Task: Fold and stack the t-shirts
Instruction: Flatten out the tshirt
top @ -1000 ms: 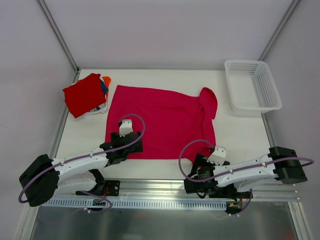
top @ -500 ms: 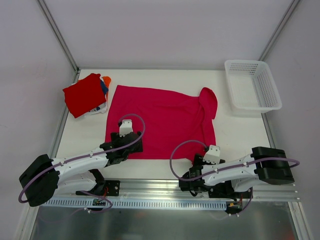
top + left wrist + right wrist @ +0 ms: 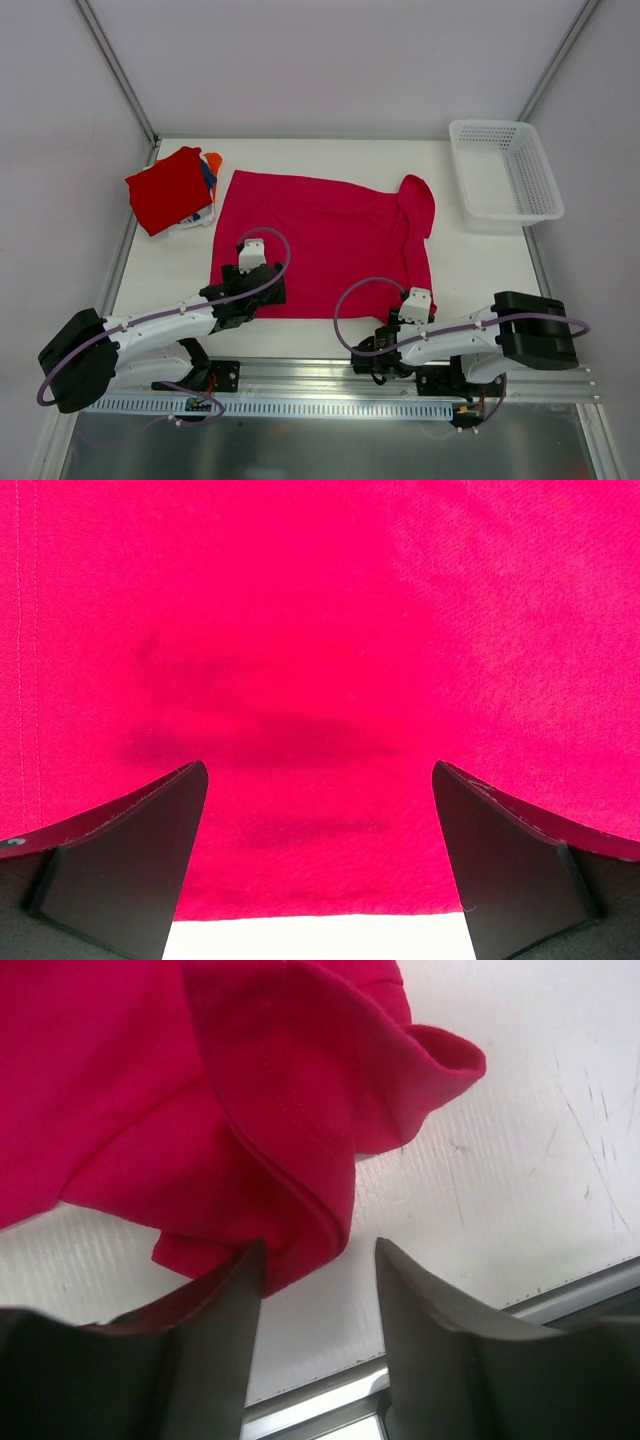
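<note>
A magenta-pink t-shirt [image 3: 320,240] lies spread flat mid-table, its right sleeve folded up at the far right. My left gripper [image 3: 262,292] hovers open over the shirt's near hem; in the left wrist view the left gripper [image 3: 318,770] has wide-apart fingers framing pink cloth [image 3: 320,610] and a strip of white table. My right gripper [image 3: 392,328] sits at the shirt's near right corner. In the right wrist view the right gripper [image 3: 320,1245] has its jaws partly narrowed with the shirt's bunched corner and some bare table between them. The bunched cloth corner [image 3: 290,1160] touches the left finger's tip. A folded red t-shirt [image 3: 168,188] tops a stack at far left.
Orange, blue and white cloth edges [image 3: 210,168] peek from under the red shirt. A white mesh basket [image 3: 505,170] stands at the far right. The table's near metal rail [image 3: 560,1300] runs just behind my right fingers. Frame posts rise at both back corners.
My right arm has lowered a little at the shirt's corner, and its jaws have narrowed. The left arm and the shirt have not moved.
</note>
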Action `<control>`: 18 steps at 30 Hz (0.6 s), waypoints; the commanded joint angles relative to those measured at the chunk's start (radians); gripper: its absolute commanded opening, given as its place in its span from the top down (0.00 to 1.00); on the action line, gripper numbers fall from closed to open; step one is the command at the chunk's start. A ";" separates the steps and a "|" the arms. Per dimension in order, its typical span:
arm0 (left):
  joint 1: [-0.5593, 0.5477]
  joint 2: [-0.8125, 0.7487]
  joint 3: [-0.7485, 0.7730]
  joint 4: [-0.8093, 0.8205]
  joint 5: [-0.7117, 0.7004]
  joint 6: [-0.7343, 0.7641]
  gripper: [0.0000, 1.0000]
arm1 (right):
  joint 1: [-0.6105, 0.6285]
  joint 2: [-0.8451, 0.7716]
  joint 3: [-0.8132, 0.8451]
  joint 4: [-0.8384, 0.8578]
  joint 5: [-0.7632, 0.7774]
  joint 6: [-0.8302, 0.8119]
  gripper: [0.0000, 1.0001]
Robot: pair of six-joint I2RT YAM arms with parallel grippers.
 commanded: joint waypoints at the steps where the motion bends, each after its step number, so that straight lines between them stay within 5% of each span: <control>1: -0.011 -0.003 0.015 0.013 -0.025 0.003 0.03 | -0.012 0.019 0.010 0.007 0.024 -0.023 0.53; 6: -0.013 -0.003 0.016 0.015 -0.025 0.006 0.03 | -0.027 0.032 0.005 0.036 0.024 -0.049 0.69; 9: -0.013 -0.001 0.016 0.015 -0.023 0.006 0.03 | -0.041 0.036 0.004 0.045 0.025 -0.060 0.97; 18: -0.017 -0.018 0.036 0.001 0.031 0.032 0.05 | -0.044 0.045 0.010 0.047 0.034 -0.083 1.00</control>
